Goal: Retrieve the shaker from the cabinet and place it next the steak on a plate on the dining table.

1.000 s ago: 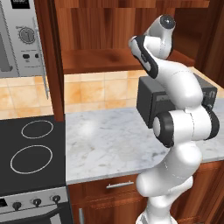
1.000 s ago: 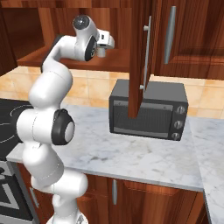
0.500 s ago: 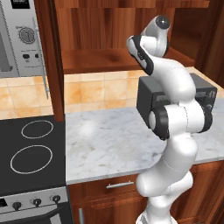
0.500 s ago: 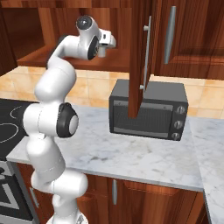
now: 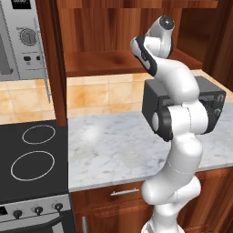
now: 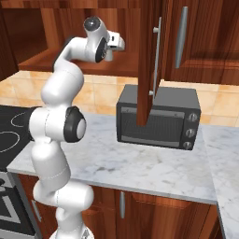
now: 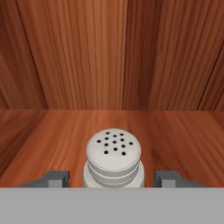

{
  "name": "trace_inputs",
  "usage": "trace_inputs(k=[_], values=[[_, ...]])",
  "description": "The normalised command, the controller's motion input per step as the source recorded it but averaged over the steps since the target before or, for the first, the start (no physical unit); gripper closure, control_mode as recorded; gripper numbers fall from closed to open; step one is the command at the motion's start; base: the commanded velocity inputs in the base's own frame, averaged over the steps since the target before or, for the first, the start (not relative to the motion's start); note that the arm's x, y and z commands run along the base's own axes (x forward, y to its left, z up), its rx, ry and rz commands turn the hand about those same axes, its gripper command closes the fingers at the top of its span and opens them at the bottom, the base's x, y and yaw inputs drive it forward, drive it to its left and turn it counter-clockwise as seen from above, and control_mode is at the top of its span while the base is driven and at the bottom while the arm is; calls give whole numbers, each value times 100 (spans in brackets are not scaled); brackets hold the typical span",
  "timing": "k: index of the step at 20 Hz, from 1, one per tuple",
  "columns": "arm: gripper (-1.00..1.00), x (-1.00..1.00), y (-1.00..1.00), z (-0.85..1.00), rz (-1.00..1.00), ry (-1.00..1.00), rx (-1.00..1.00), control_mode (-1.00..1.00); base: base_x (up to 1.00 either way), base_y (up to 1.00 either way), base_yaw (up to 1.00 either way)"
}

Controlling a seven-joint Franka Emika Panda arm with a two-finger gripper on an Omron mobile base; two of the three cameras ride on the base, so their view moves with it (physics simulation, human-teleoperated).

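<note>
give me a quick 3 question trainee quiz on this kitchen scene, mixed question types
1. True or false: the shaker stands upright on the cabinet shelf.
2. Where does the shaker sit relative to the gripper fingers? A) between them B) left of both C) behind the back wall
3. Fill in: the dark appliance on the marble counter below the open cabinet door is a ____.

Key: 1 true; 2 A; 3 toaster oven. The fingers stand apart on either side of the shaker, not closed on it.
</note>
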Motion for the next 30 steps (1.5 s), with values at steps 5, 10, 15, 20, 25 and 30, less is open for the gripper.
trace_inputs(k=[5, 10, 15, 20, 25, 30], values=[[100, 14, 0, -18, -1, 0, 0, -100, 0, 0, 0], [100, 0, 0, 0, 0, 0, 0, -100, 0, 0, 0], [100, -42, 0, 0, 0, -4, 0, -100, 0, 0, 0], [100, -97, 0, 0, 0, -10, 0, -100, 0, 0, 0], [100, -100, 0, 0, 1, -3, 0, -100, 0, 0, 0], [100, -97, 0, 0, 2, -3, 0, -100, 0, 0, 0]])
